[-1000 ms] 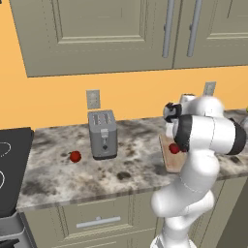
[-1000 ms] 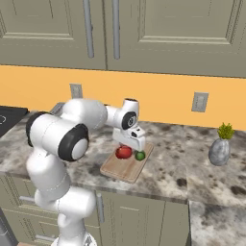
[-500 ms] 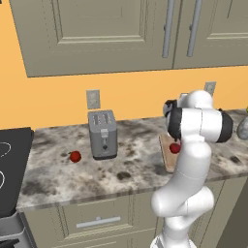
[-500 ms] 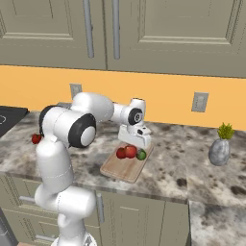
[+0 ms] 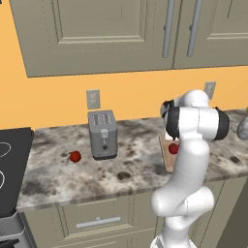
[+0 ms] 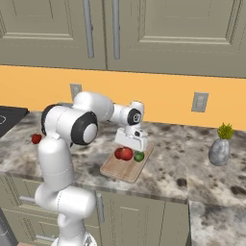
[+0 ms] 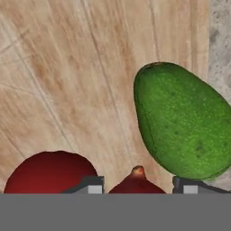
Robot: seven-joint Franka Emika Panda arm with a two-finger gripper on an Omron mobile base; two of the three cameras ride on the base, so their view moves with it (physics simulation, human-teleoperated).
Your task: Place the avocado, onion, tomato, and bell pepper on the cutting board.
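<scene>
Lying beside hand [image 7: 137,185]: avocado [image 7: 182,121], on cutting board [image 7: 67,81].

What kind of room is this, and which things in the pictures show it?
It looks like a home kitchen, rendered in simulation. A toaster stands on a speckled stone counter, wall cabinets hang above, and a wooden cutting board holds an avocado.

The arm hides most of the board [image 5: 166,156] in the left base view. In the hand view the bottom band cuts off two red items [image 7: 49,173], and the avocado [image 7: 185,119] runs past the right edge.

granite counter [image 5: 135,167]; toaster [image 5: 102,134]; cutting board [image 6: 126,167]
</scene>
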